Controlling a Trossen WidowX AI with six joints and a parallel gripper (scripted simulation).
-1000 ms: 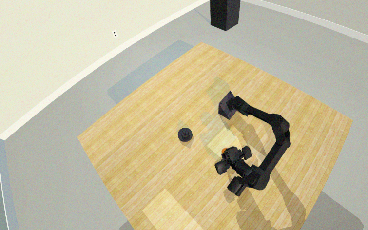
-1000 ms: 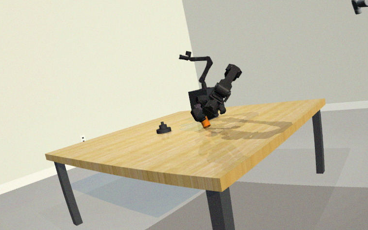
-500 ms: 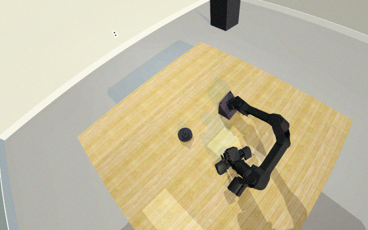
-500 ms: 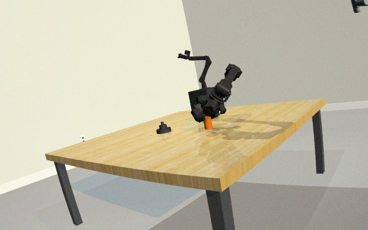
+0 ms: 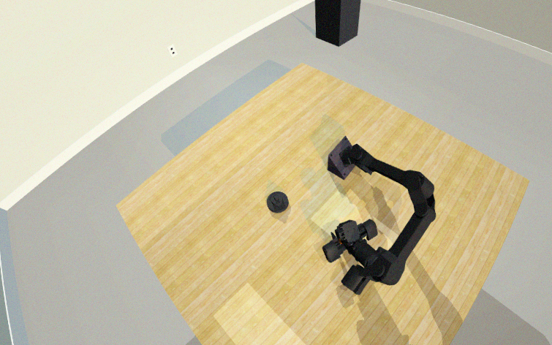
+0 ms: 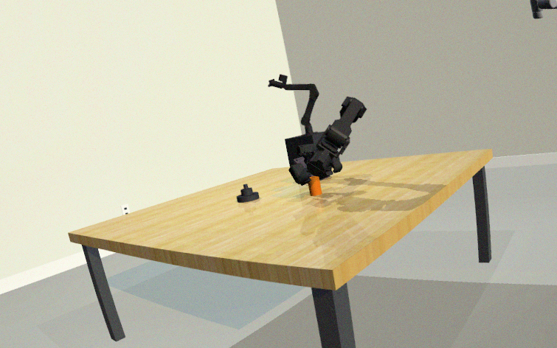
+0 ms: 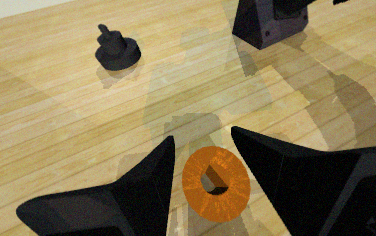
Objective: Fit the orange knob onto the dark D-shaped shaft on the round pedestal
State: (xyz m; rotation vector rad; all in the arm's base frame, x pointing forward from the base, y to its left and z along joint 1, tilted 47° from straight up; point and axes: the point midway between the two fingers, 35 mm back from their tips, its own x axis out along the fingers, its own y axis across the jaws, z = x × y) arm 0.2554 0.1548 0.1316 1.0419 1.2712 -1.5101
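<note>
The orange knob (image 6: 315, 186) (image 7: 199, 200) stands on end on the wooden table (image 6: 211, 242), its D-shaped hole facing up at the wrist camera. My gripper (image 7: 202, 135) (image 6: 310, 175) (image 5: 333, 242) is open, tilted low over the knob, with one finger on each side and a gap to each. In the top view the gripper hides most of the knob. The dark round pedestal (image 5: 277, 202) (image 6: 247, 196) (image 7: 118, 52) with its short shaft (image 7: 106, 34) (image 6: 246, 188) stands well away to the left of the knob.
The arm's dark base block (image 5: 338, 160) (image 7: 266, 22) (image 6: 293, 149) sits on the table behind the gripper. The arm's elbow (image 5: 419, 188) arches to the right. A black column (image 5: 337, 21) stands on the floor beyond the table.
</note>
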